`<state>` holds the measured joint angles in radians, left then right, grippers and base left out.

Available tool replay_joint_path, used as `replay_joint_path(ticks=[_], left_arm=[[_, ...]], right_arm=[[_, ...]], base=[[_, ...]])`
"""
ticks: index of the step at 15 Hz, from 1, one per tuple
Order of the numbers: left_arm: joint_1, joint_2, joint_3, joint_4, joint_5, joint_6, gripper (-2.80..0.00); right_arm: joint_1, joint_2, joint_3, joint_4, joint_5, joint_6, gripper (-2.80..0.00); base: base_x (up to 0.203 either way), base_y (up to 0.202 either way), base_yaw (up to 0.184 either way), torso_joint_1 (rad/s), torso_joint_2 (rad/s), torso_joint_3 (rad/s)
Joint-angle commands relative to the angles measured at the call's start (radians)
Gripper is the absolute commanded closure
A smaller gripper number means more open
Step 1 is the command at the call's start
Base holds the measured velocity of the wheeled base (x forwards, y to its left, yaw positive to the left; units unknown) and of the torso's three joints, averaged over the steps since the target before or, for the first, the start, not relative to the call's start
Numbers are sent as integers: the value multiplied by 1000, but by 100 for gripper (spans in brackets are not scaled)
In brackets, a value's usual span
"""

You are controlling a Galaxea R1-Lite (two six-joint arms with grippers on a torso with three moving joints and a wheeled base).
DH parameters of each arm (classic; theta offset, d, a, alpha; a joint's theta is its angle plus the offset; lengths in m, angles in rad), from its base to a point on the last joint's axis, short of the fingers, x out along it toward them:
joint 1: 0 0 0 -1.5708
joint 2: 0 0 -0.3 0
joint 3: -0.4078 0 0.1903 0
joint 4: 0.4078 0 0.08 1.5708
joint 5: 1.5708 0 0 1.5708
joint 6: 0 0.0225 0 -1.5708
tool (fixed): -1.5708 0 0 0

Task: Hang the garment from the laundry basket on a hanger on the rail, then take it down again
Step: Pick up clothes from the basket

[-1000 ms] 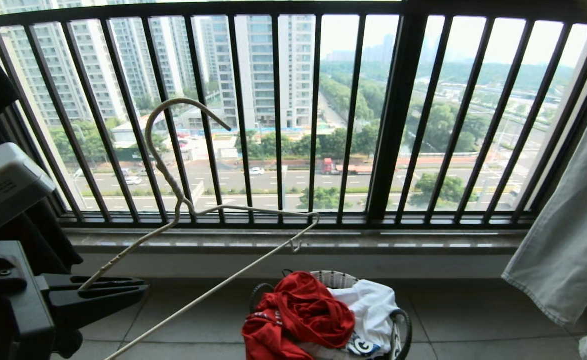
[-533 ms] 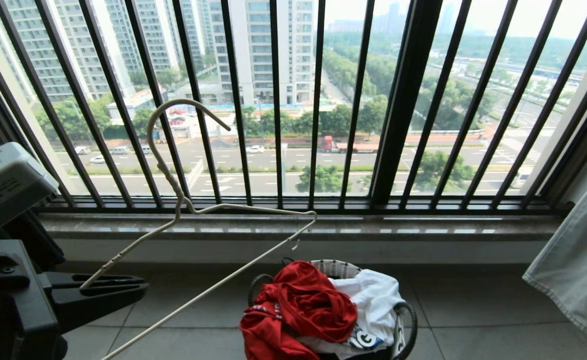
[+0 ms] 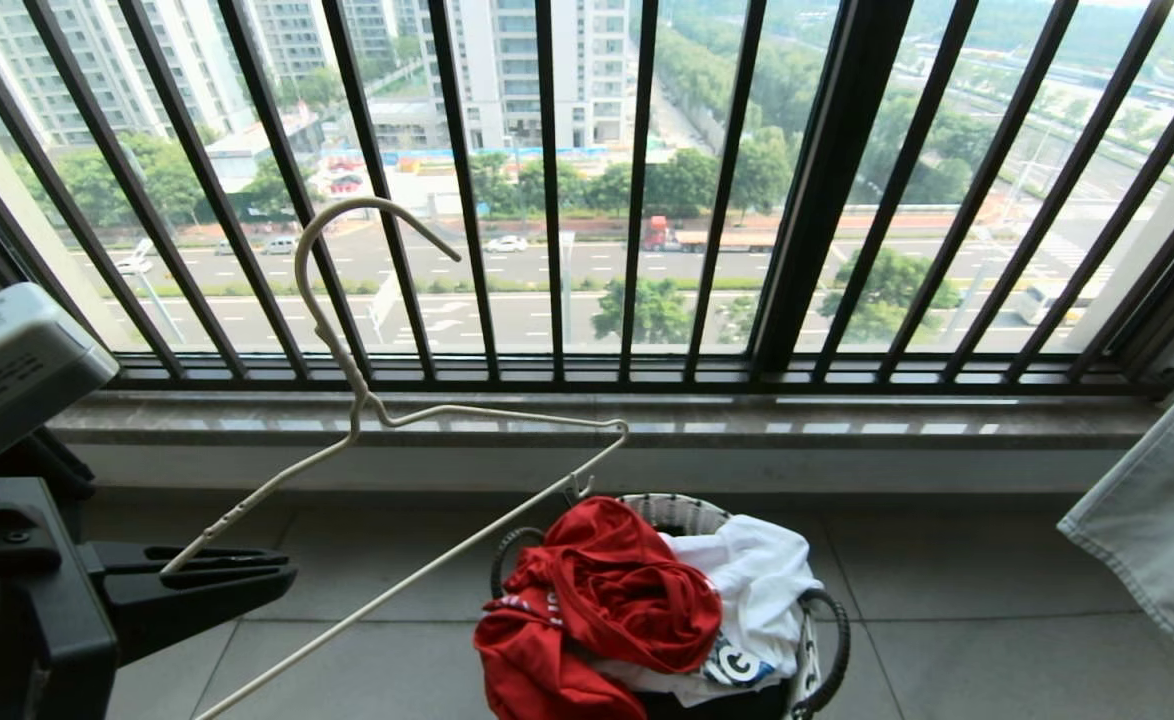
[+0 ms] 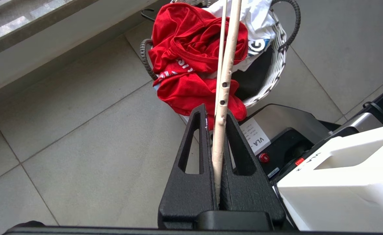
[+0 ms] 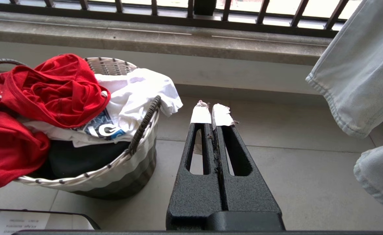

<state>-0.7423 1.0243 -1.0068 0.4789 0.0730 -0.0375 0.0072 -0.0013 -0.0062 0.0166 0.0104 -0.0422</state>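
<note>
The red garment [image 3: 597, 600] lies crumpled on top of the white laundry basket [image 3: 815, 650] on the floor tiles below the window. My left gripper [image 3: 282, 575] is at the lower left, shut on one shoulder end of the thin cream hanger [image 3: 347, 385]. The hanger's long hook points up in front of the window bars. In the left wrist view the hanger [image 4: 225, 65] runs out from between the fingers of the left gripper [image 4: 215, 111], over the garment [image 4: 191, 58]. My right gripper [image 5: 212, 112] is shut and empty, low beside the basket [image 5: 119, 176]. The rail is out of view.
A dark barred window railing [image 3: 797, 200] and a stone sill [image 3: 647, 420] stand behind the basket. A pale garment [image 3: 1147, 530] hangs at the right. A white printed shirt [image 3: 747, 580] lies under the red one. My base [image 4: 309, 130] is close to the basket.
The whole head view has tipped downward, so window, sill and basket sit higher in the picture. The left gripper keeps its hold on the hanger. The garment has not moved.
</note>
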Motion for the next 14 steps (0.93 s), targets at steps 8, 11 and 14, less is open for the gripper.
replay_joint_path(ticks=[8,11,14], left_arm=[[0,-4,-1,3,1,-1,0],[0,-4,1,3,1,-1,0],[0,-13,-1,3,0,1,0]], right_arm=[[0,1,0,0,0,-1,0],[0,1,0,0,0,-1,0],[0,1,0,0,0,-1,0]], base=[[0,0,0,3,3,-198],[0,0,0,3,4,-203],[0,0,0,5,1,-200]])
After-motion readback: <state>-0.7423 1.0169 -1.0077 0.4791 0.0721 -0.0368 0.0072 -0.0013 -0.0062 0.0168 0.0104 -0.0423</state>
